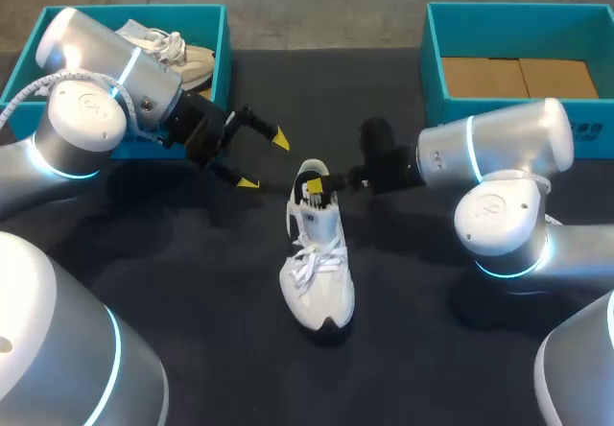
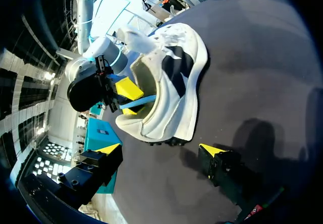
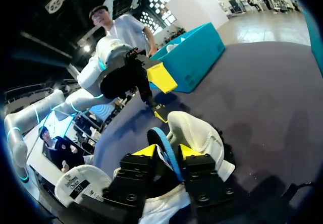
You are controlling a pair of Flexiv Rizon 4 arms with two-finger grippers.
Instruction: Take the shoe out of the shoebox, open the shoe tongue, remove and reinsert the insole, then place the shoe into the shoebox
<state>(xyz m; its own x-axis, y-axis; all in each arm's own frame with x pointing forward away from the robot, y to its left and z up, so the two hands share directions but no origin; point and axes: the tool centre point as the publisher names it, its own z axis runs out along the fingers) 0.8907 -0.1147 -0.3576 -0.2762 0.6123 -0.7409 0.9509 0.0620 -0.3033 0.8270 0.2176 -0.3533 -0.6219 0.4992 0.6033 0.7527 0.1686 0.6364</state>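
Note:
A white laced shoe [image 1: 317,263] lies on the black table [image 1: 192,282], heel toward the far side. My right gripper [image 1: 315,188] sits at the heel opening. In the right wrist view its yellow tips stand apart on either side of the blue insole edge [image 3: 164,146], which sticks up out of the shoe [image 3: 197,133]; the gripper [image 3: 167,151] is open. My left gripper [image 1: 264,161] hangs wide open just left of the heel, holding nothing. In the left wrist view the shoe [image 2: 171,93] lies ahead of its spread fingers, with the insole [image 2: 139,102] showing inside.
A teal shoebox [image 1: 221,61] at the back left holds a second light shoe [image 1: 177,57]. Another teal box [image 1: 432,71] at the back right shows a bare cardboard floor. Black table surface stretches in front of the shoe.

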